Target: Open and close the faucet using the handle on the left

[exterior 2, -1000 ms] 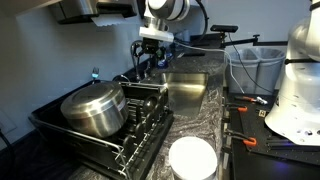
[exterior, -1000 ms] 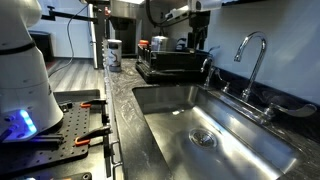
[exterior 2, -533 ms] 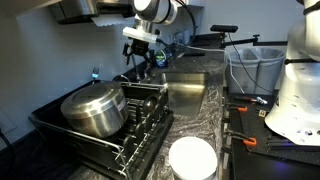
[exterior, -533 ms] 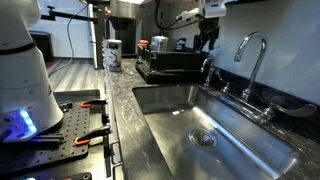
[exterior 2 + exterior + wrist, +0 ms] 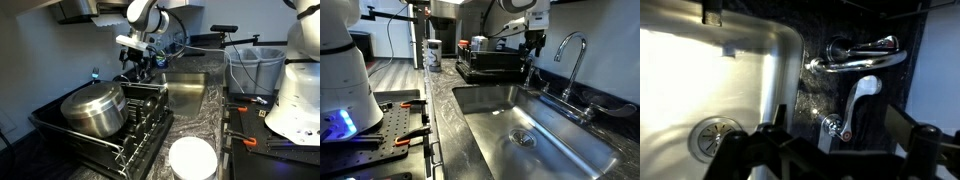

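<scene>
The faucet (image 5: 572, 55) is a tall chrome gooseneck behind the sink; from above in the wrist view its spout (image 5: 855, 60) lies across the dark counter. The left handle (image 5: 543, 87) is a small chrome lever on a stubby base; in the wrist view it (image 5: 860, 98) sits just below the spout. My gripper (image 5: 531, 50) hangs above that handle, apart from it. It also shows in an exterior view (image 5: 133, 65). In the wrist view its dark fingers (image 5: 847, 140) stand wide apart on either side of the handle, open and empty.
The steel sink (image 5: 480, 100) with its drain (image 5: 715, 135) lies beside the handle. A matching second handle (image 5: 588, 108) is beyond the spout. A black dish rack (image 5: 135, 135) holding a steel pot (image 5: 93, 108) stands close by, with a white round container (image 5: 192, 158) in front.
My gripper has moved from over the sink towards the faucet and lowered a little. It stays open. The faucet and handles have not moved.
</scene>
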